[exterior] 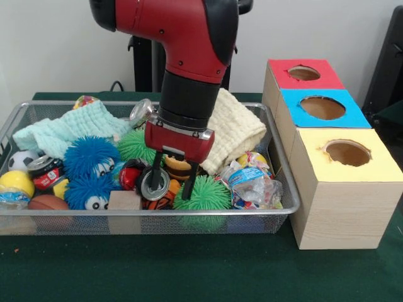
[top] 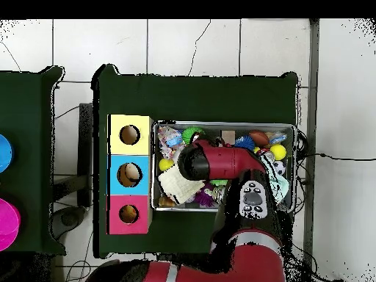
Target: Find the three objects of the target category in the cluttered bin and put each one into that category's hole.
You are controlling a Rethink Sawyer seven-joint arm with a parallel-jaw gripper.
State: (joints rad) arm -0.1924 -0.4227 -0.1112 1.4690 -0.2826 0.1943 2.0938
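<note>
The silver wire-mesh bin (exterior: 151, 215) is full of clutter; it also shows in the overhead view (top: 224, 124). My gripper (exterior: 172, 179) reaches down into its middle, open, with the black fingers (exterior: 156, 171) standing on either side of a yellow and brown striped toy (exterior: 178, 167). A silver can top (exterior: 154, 185) lies against the right finger. The orange black-striped tiger (exterior: 165, 201) lies just below the fingertips. I cannot make out the duck. The red-topped box's hole (exterior: 304, 73) is at the far left, and also shows in the overhead view (top: 128, 214), where the arm (top: 213, 161) hides the gripper.
Blue puff balls (exterior: 91, 157) and green puff balls (exterior: 203, 194) surround the gripper. A mint cloth (exterior: 69, 129) and a cream cloth (exterior: 236, 129) lie at the back. A wooden block (exterior: 124, 201) and crushed cans (exterior: 45, 171) are nearby. The blue-topped (exterior: 322, 108) and yellow-topped (exterior: 347, 153) boxes stand left.
</note>
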